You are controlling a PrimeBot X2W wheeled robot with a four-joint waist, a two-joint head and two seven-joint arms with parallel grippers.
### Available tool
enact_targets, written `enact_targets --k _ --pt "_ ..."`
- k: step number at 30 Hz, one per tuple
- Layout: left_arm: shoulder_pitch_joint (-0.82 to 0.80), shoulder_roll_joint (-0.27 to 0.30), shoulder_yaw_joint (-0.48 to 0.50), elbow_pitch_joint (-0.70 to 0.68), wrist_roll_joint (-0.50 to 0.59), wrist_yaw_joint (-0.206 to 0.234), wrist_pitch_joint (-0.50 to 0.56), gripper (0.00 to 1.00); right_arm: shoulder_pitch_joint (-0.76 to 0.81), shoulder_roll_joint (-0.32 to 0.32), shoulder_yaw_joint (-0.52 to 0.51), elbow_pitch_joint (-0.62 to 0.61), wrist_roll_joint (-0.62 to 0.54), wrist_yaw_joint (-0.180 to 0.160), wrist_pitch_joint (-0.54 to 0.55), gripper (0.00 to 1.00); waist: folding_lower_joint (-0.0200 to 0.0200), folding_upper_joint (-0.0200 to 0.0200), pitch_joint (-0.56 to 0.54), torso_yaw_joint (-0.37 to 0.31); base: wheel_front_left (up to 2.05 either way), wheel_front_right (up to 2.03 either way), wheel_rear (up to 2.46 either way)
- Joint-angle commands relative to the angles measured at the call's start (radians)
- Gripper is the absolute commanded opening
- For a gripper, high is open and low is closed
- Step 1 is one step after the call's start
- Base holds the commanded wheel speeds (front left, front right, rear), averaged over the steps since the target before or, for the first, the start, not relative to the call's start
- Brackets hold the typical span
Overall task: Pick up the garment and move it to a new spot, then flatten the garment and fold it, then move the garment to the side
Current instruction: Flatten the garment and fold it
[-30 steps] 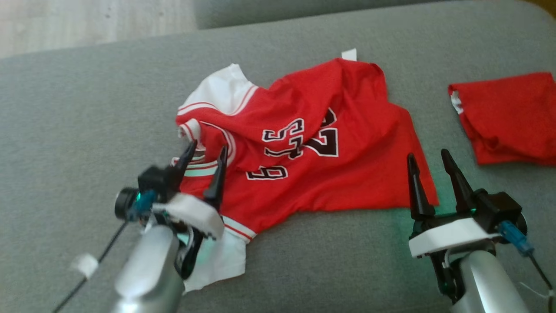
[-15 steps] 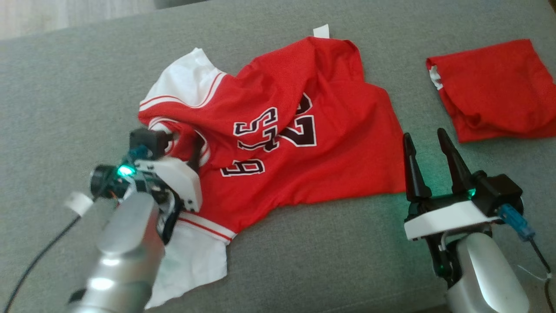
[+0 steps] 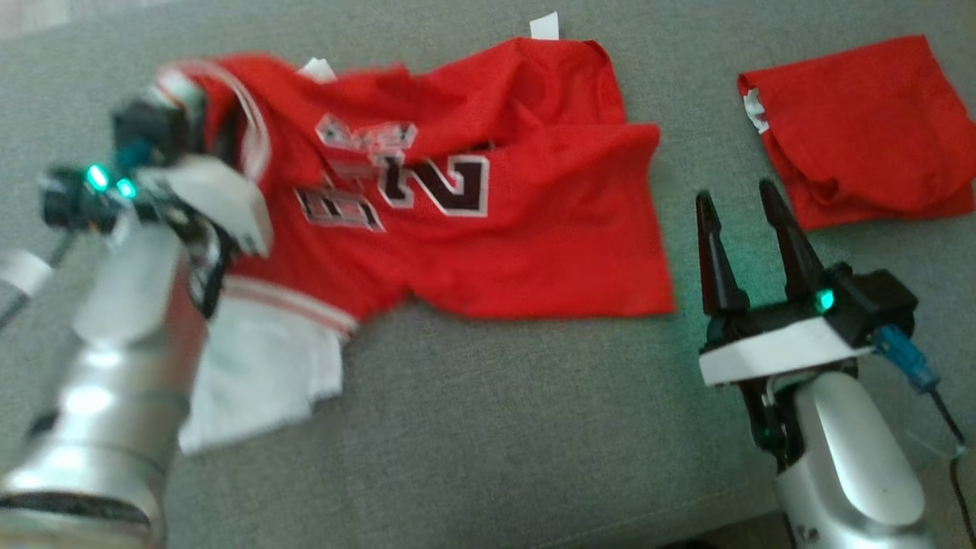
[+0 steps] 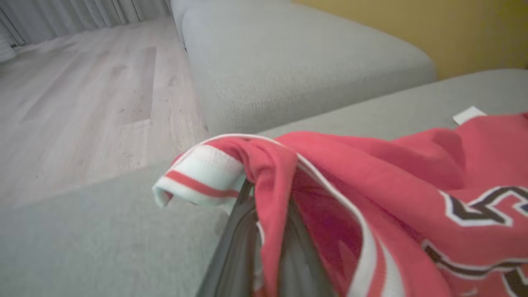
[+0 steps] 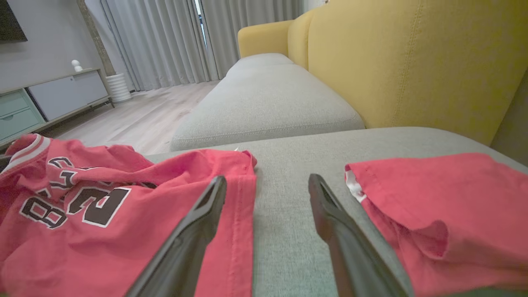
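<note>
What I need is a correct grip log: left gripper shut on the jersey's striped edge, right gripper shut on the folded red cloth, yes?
No. The right gripper is open and empty, beside the folded red cloth, as the right wrist view shows. The left gripper is shut on the jersey.

The jersey (image 3: 534, 252) on the sofa cushion (image 3: 496, 442) was thin matt red cloth with ribbed white trim. The cushion was coarse grey weave. Beyond the cushion, the floor (image 4: 82, 103) looked like pale matt wood.

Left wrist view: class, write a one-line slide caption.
Left pincer shut on striped trim of red jersey, above grey sofa cushion.
</note>
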Motion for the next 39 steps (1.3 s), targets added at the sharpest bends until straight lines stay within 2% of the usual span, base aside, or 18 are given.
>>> enact_targets --k 1,7,12,13,14,22,28,32,39 --pt "-0.063 0.048 0.037 -0.021 0.004 0.005 -0.015 0.0 -0.035 0.0 0.028 -0.039 0.006 -0.001 -0.011 1.0 -0.0001 0.0 0.01 -0.007 0.0 0.0 0.0" --pt "-0.195 0.092 0.042 0.023 0.01 -0.002 -0.056 0.0 -0.074 0.0 0.055 -0.054 0.012 -0.001 -0.011 1.0 -0.0001 0.0 0.053 -0.031 0.0 0.0 0.0" --pt "-0.281 0.104 0.026 0.082 0.015 -0.018 -0.06 0.0 -0.095 0.0 0.06 -0.066 0.014 -0.001 -0.011 1.0 -0.0001 0.0 0.083 -0.032 0.0 0.0 0.0" --pt "-0.291 0.103 0.021 0.094 0.016 -0.023 -0.062 0.71 -0.097 0.0 0.059 -0.067 0.014 -0.001 -0.011 1.0 -0.0001 0.0 0.086 -0.029 0.0 0.0 0.0" --pt "-0.298 0.103 0.018 0.105 0.016 -0.026 -0.066 1.0 -0.098 0.0 0.058 -0.067 0.014 -0.001 -0.011 1.0 -0.0001 0.0 0.087 -0.025 0.0 0.0 0.0" --pt "-0.274 0.094 0.008 0.164 -0.005 -0.041 -0.15 1.0 -0.085 0.0 0.052 -0.059 0.002 -0.001 -0.011 1.0 -0.0001 0.0 0.042 0.037 0.0 0.0 0.0" --pt "-0.183 0.07 0.016 0.141 -0.037 -0.047 -0.194 1.0 -0.042 0.0 0.029 -0.047 -0.015 -0.001 -0.011 1.0 -0.0001 0.0 -0.034 0.108 0.0 0.0 0.0" --pt "-0.087 0.052 0.04 0.063 -0.063 -0.046 -0.203 1.0 -0.003 0.0 0.01 -0.04 -0.021 -0.001 -0.011 1.0 -0.0001 0.0 -0.087 0.151 0.0 0.0 0.0" --pt "0.189 0.018 0.113 -0.224 -0.085 -0.007 -0.204 1.0 0.067 0.0 -0.006 -0.034 -0.017 -0.001 -0.011 1.0 -0.0001 0.0 -0.161 0.196 0.0 0.0 0.0"
